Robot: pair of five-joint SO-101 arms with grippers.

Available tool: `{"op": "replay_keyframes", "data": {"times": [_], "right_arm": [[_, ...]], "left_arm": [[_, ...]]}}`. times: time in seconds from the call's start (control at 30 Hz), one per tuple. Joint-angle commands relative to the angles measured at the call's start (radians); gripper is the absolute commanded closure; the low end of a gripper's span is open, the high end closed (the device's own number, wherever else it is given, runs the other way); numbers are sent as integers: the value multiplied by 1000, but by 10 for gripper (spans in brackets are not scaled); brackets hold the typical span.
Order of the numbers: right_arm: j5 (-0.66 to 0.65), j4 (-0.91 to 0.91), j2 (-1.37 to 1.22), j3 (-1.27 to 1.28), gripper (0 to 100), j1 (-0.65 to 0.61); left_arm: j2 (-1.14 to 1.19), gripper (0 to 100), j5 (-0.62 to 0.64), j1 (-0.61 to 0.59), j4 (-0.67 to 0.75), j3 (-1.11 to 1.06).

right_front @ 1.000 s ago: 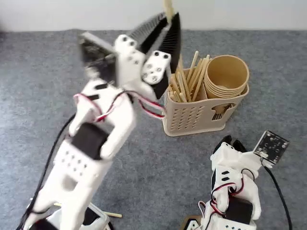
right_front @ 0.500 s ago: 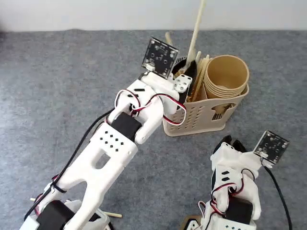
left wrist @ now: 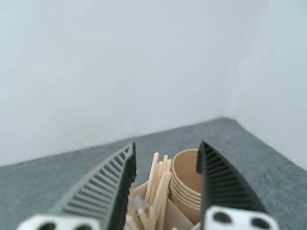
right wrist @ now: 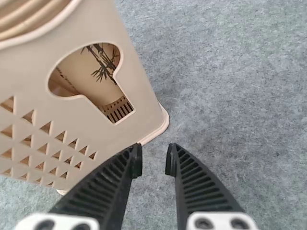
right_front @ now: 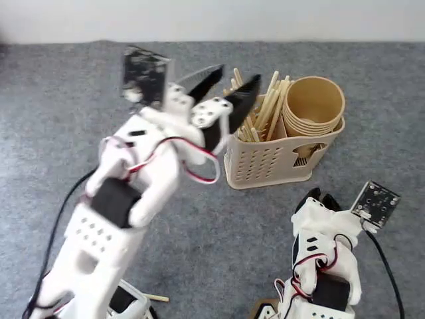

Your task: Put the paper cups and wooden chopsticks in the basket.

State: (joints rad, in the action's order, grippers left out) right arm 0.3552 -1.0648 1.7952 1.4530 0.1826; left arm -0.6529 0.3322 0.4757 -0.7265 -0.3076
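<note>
A beige perforated basket (right_front: 265, 163) stands at the middle right of the grey carpet. A stack of tan paper cups (right_front: 315, 106) sits in its right half, and several wooden chopsticks (right_front: 262, 109) lean in its left half. My left gripper (right_front: 226, 83) hovers by the basket's upper left corner, open, with nothing between its fingers. In the left wrist view the gripper (left wrist: 167, 145) frames the cups (left wrist: 184, 177) and chopsticks (left wrist: 158, 187). My right gripper (right wrist: 153, 160) rests low beside the basket's (right wrist: 72, 120) near right corner, fingers a narrow gap apart, holding nothing.
One loose chopstick (right_front: 156, 298) lies on the carpet by the left arm's base at the bottom edge. The right arm (right_front: 325, 252) stands just in front of the basket. A white wall runs behind the carpet.
The left gripper held a chopstick high, lowered it upright into the basket, then let go and drew back up with its fingers open. The right arm stayed still.
</note>
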Motion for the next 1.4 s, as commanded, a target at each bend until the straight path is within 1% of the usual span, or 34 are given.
{"op": "replay_keyframes", "data": {"times": [0.0, 0.17, 0.37, 0.43, 0.5, 0.67, 0.8, 1.0, 1.1, 1.27, 1.37], "right_arm": [[3, -2, 13, -3, 898, -7], [3, -2, 13, -3, 898, -7], [3, -2, 13, -3, 898, -7], [3, -2, 13, -3, 898, -8], [3, -2, 13, -3, 898, -10], [3, 5, 13, 17, 898, -41], [3, 5, 13, 26, 898, -41], [3, 5, 13, 26, 898, -41], [3, 7, 13, 26, 898, -48], [3, 7, 13, 28, 898, -67], [3, 7, 13, 28, 898, -67]], "left_arm": [[-81, 798, -18, -49, -172, 50], [-114, 798, -180, -83, -443, 48], [-118, 798, -353, -183, -683, 48], [-114, 798, -382, -233, -753, 44], [-120, 798, -384, -284, -795, 8], [-123, 798, -382, -453, -824, -131], [-123, 798, -377, -655, -827, -208], [-123, 798, -241, -973, -827, -337], [-123, 798, -262, -1111, -827, -409], [-123, 801, -302, -1289, -822, -483], [-123, 859, -304, -1381, -821, -483]]}}
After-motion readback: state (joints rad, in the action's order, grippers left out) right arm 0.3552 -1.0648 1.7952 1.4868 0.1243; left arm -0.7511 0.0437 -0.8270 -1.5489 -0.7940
